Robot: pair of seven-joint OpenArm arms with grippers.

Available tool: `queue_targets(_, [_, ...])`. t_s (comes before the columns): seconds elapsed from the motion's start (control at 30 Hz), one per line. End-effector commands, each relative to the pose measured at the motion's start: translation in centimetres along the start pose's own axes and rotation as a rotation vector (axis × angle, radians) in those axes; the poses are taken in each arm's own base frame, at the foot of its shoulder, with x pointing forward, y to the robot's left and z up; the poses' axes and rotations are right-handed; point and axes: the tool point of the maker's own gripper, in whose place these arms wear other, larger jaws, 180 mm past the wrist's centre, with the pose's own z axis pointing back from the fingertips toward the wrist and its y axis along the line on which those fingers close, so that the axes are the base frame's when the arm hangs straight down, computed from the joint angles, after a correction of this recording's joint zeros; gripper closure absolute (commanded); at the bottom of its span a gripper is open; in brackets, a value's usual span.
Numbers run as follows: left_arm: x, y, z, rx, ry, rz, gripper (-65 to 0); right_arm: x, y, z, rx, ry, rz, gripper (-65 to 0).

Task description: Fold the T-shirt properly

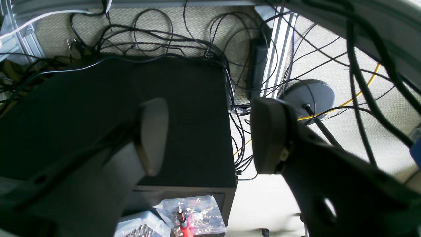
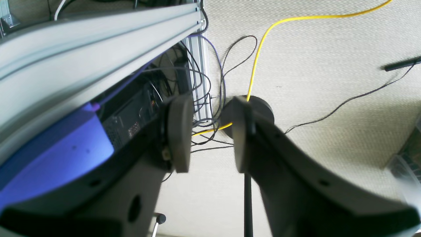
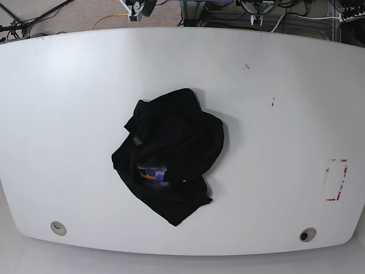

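So the black T-shirt (image 3: 171, 154) is just a crumpled heap mid-tabletop (image 3: 68, 85). Soft, floppy cloth, so I'd pinch an outer edge or hem. Left gripper (image 1: 210, 136) and right gripper (image 2: 207, 133) both gape open, holding nothing.

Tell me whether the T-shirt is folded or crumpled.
Crumpled. The T-shirt lies in an uneven bunched heap on the table, colored print partly tucked under cloth.
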Motion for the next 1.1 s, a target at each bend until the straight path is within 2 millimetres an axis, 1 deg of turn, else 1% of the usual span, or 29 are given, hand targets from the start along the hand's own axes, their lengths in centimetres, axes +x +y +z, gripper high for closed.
queue_targets(0.0, [0.9, -0.4, 0.6, -0.005, -0.092, 0.004, -36.7, -1.1, -0.1, 1.4, 0.003, -0.039, 0.025, -19.4])
queue_targets(0.23, [1.0, -0.5, 0.9, -0.007, -0.121, 0.003, -36.7, -1.0, 0.2, 2.0, 0.012, -0.072, 0.036, -19.5])
queue_targets(0.27, [1.9, 0.3, 0.7, 0.004, -0.114, -0.02, -36.9, 1.1, 0.6, 1.4, 0.015, -0.092, 0.04, -19.0])
queue_targets(0.33, [2.2, 0.3, 0.7, 0.004, -0.119, -0.022, -36.9, 2.3, 0.6, 1.2, 0.016, -0.108, 0.043, -18.9])
queue_targets(0.4, [2.6, 0.3, 0.7, 0.004, -0.125, -0.022, -36.9, 1.9, 0.5, 1.1, 0.015, -0.097, 0.04, -18.9])
queue_targets(0.8, [2.6, 0.3, 0.7, 0.002, -0.125, -0.022, -36.9, 2.0, 0.5, 1.1, 0.014, -0.1, 0.04, -18.9])
queue_targets(0.97, [2.5, 0.3, 0.8, 0.002, -0.128, -0.022, -36.9, 1.6, 0.5, 1.2, 0.014, -0.094, 0.039, -18.9])
queue_targets(1.03, [1.6, 0.3, 0.8, 0.001, -0.117, -0.021, -36.9, 1.5, 0.6, 1.2, 0.016, -0.095, 0.038, -18.9])
queue_targets(1.07, [1.4, 0.3, 0.8, 0.001, -0.116, -0.021, -36.8, 0.9, 0.6, 1.3, 0.015, -0.087, 0.035, -18.9])
